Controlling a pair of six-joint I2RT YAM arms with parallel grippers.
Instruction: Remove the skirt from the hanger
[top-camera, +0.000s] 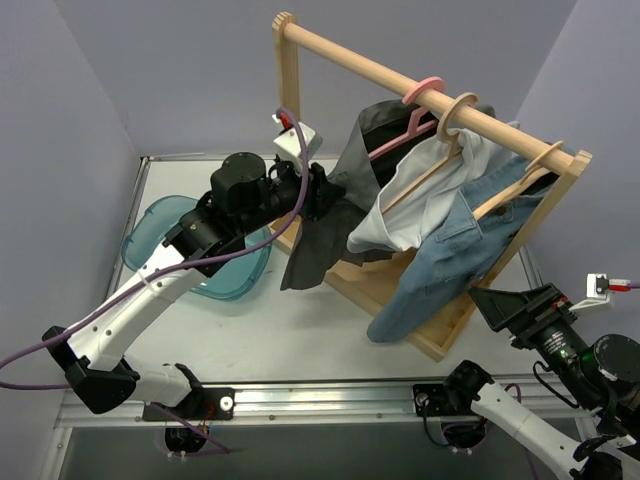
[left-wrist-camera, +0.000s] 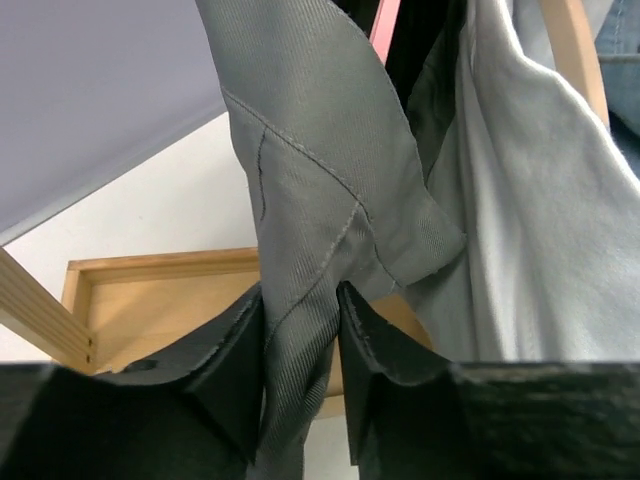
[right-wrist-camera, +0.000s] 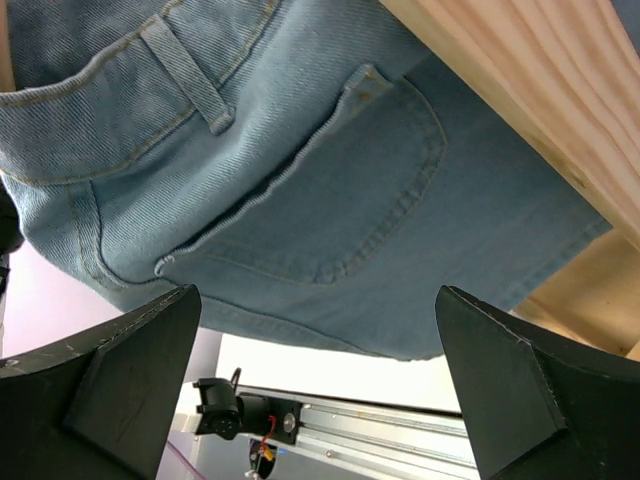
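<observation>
The left gripper (left-wrist-camera: 300, 330) is clamped on a fold of the grey skirt (left-wrist-camera: 300, 180), which hangs from the pink hanger (top-camera: 415, 118) on the wooden rail (top-camera: 380, 70) above the tabletop (top-camera: 300, 330). The right gripper (right-wrist-camera: 318, 300) is spread wide just beside the denim garment (right-wrist-camera: 300, 150).

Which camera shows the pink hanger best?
Top camera: the pink hanger shows its hook and an arm on the rail. Left wrist catches only a pink sliver behind grey cloth; right wrist shows none.
</observation>
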